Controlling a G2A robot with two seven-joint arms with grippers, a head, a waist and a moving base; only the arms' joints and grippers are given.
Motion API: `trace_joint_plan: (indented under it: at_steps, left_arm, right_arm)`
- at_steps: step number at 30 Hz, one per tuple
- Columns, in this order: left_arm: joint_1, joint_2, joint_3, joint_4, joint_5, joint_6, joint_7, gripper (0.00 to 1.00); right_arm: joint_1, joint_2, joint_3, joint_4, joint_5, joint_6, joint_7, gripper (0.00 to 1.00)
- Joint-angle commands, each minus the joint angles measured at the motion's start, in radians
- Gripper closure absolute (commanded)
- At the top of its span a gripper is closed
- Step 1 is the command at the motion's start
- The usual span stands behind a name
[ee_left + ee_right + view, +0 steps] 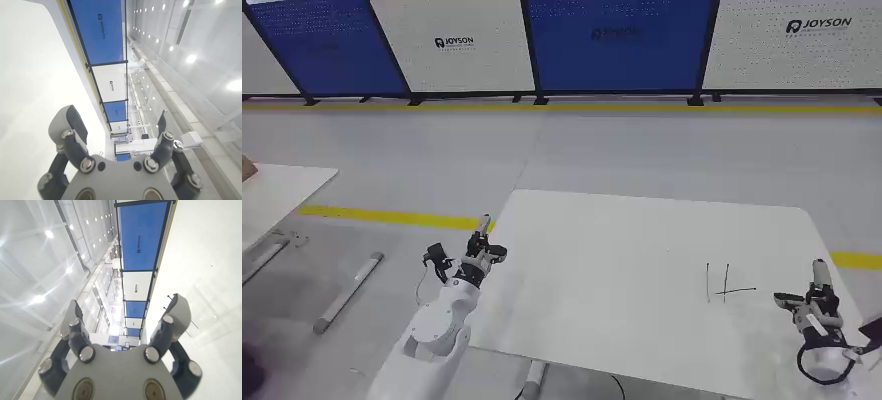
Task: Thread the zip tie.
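Three thin black zip ties (726, 284) lie loose on the white table (642, 270), toward its right side; two run side by side and one crosses the right one of them. My right gripper (804, 286) sits at the table's right edge, just right of the ties, open and holding nothing. In the right wrist view the right gripper (124, 308) is spread wide, and zip tie heads (168, 297) peek out beside one finger. My left gripper (488, 238) is at the table's left edge, far from the ties. In the left wrist view the left gripper (119, 121) is open and holds nothing.
A second white table (277, 195) stands at the far left, and a grey tube (347, 292) lies on the floor beside it. Blue and white partition panels (622, 45) close off the back. A yellow line (392, 215) crosses the floor.
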Motion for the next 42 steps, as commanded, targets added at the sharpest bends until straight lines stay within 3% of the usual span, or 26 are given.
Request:
trace_joint_plan:
  at_steps: [1,2,3,4,7,14,17,18,21,35,37,42]
  left_arm:
    - [0.000,0.000,0.000,0.000,0.000,0.000,0.000,0.22]
    - [0.000,0.000,0.000,0.000,0.000,0.000,0.000,0.00]
    - [0.000,0.000,0.000,0.000,0.000,0.000,0.000,0.22]
    - [0.000,0.000,0.000,0.000,0.000,0.000,0.000,0.00]
    - [0.000,0.000,0.000,0.000,0.000,0.000,0.000,0.00]
    - [0.000,0.000,0.000,0.000,0.000,0.000,0.000,0.00]
    - [0.000,0.000,0.000,0.000,0.000,0.000,0.000,0.00]
    - [0.000,0.000,0.000,0.000,0.000,0.000,0.000,0.00]
    - [0.000,0.000,0.000,0.000,0.000,0.000,0.000,0.00]
    - [0.000,0.000,0.000,0.000,0.000,0.000,0.000,0.00]
    - [0.000,0.000,0.000,0.000,0.000,0.000,0.000,0.00]
    - [0.000,0.000,0.000,0.000,0.000,0.000,0.000,0.00]
  right_arm:
    - [0.000,0.000,0.000,0.000,0.000,0.000,0.000,0.00]
    - [0.000,0.000,0.000,0.000,0.000,0.000,0.000,0.00]
    - [0.000,0.000,0.000,0.000,0.000,0.000,0.000,0.22]
    - [0.000,0.000,0.000,0.000,0.000,0.000,0.000,0.00]
    - [0.003,0.001,-0.005,-0.002,-0.005,0.005,0.027,0.00]
    - [0.023,0.020,0.056,-0.024,-0.079,0.059,0.281,0.00]
    - [0.040,0.037,0.093,-0.055,-0.129,0.134,0.456,0.00]
    - [0.061,0.048,0.106,-0.061,-0.153,0.177,0.587,0.00]
    - [0.118,0.067,0.136,-0.040,-0.237,0.196,0.748,0.00]
    - [0.130,0.069,0.140,-0.030,-0.235,0.204,0.751,0.00]
    - [0.136,0.073,0.127,-0.022,-0.231,0.210,0.845,0.00]
    - [0.258,0.103,0.235,0.074,-0.147,0.228,1.117,0.00]
